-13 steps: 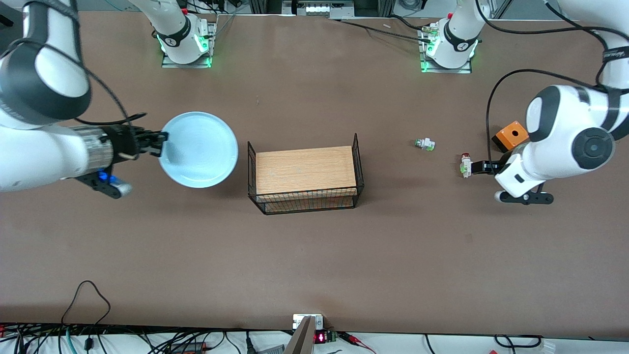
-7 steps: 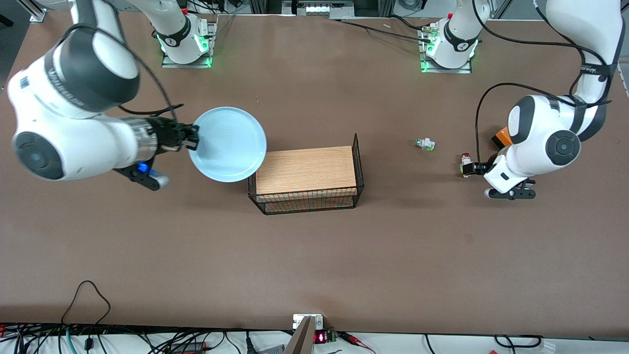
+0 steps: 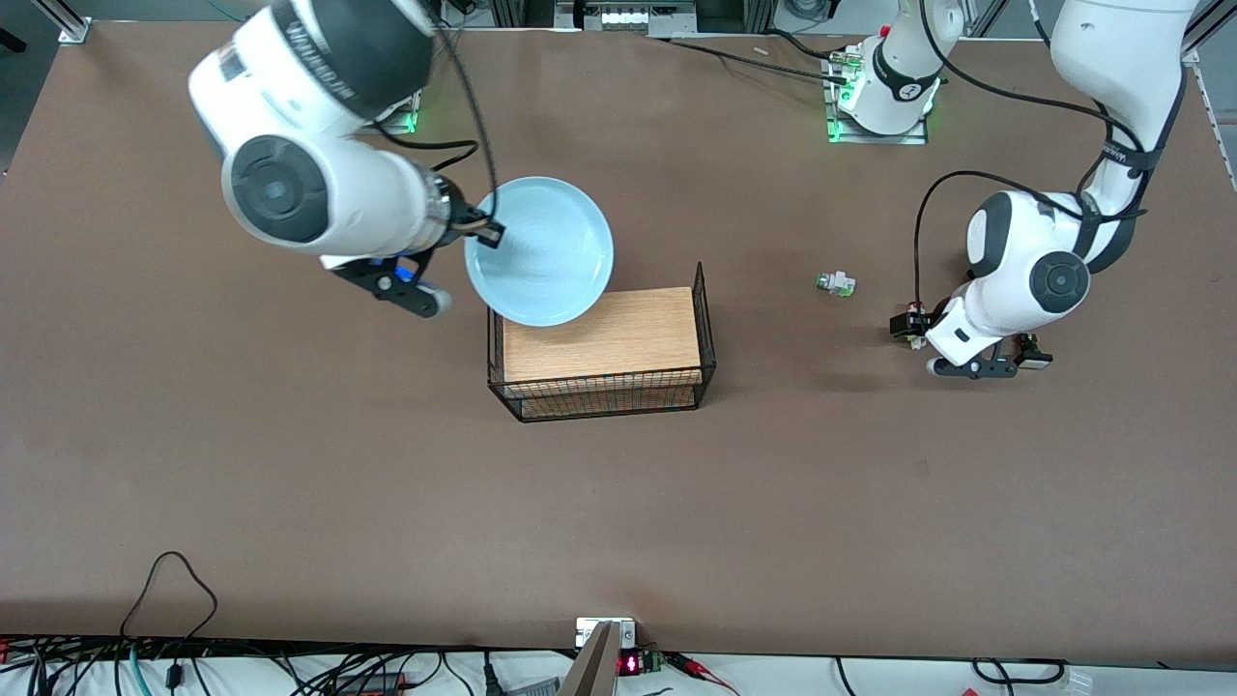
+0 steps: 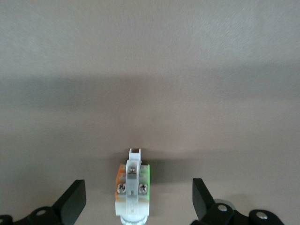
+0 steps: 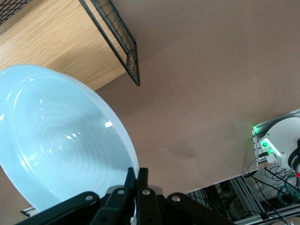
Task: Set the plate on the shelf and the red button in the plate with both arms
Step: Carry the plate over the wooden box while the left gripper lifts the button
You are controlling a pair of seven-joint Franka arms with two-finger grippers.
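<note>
Button point(image 4: 133, 190) cap cut off between left claw point(image 4: 138, 201) fingers.

High front camera faces robots (wrist cameras close).

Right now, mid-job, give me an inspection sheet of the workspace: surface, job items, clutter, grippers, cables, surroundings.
Surface: brown table, nothing spilled that shows.
Plate: held by its rim, up in the air, partly over the wire basket with its wooden board.
Red button: lies on the table between the left gripper's fingers, untouched.
Clutter: a small white and green part toward the left arm's end.
Right gripper: shut on the plate.
Left gripper: open, low around the red button.
Cables: black loop on the table edge nearest the camera.
Surroundings: arm bases with green lights.
</note>
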